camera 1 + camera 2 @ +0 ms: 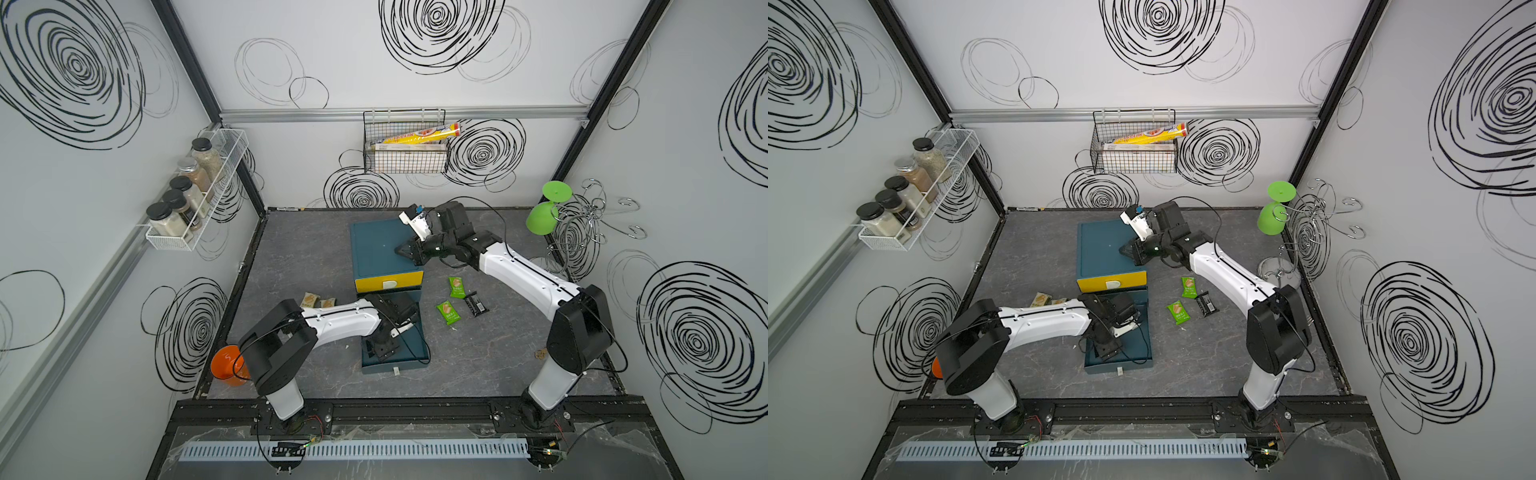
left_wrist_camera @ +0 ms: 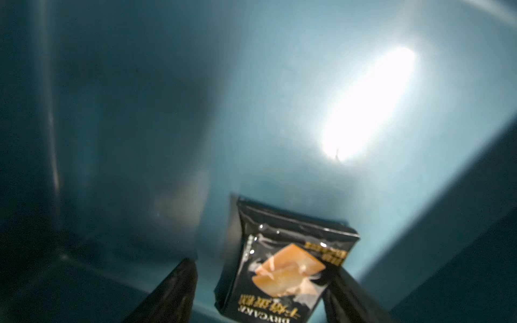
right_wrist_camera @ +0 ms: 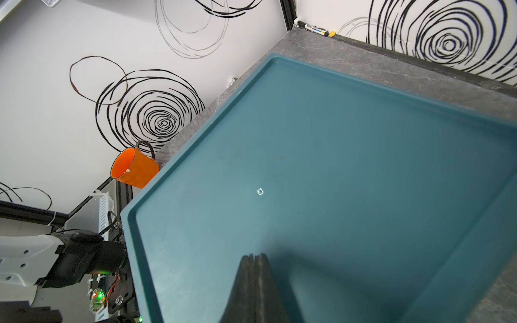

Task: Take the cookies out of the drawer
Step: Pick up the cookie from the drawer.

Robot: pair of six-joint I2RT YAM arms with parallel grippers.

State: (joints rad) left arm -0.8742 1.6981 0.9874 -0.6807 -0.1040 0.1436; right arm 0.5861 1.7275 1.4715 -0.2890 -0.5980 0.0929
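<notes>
Left gripper [image 2: 263, 270] inside open drawer [image 2: 140, 139], jaws spread, black cookie packet [image 2: 288, 260] between them, not clamped. Right gripper [image 3: 253, 260] clenched, empty, above teal cabinet top [image 3: 335, 139].

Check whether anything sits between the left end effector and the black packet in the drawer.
Nothing visible does. The left wrist view shows the black packet lying on the drawer floor between the open fingers of the left end effector.

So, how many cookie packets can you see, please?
6: two green packets and a black packet on the table right of the drawer, two beige packets left of it, another black packet inside. More may be hidden.
</notes>
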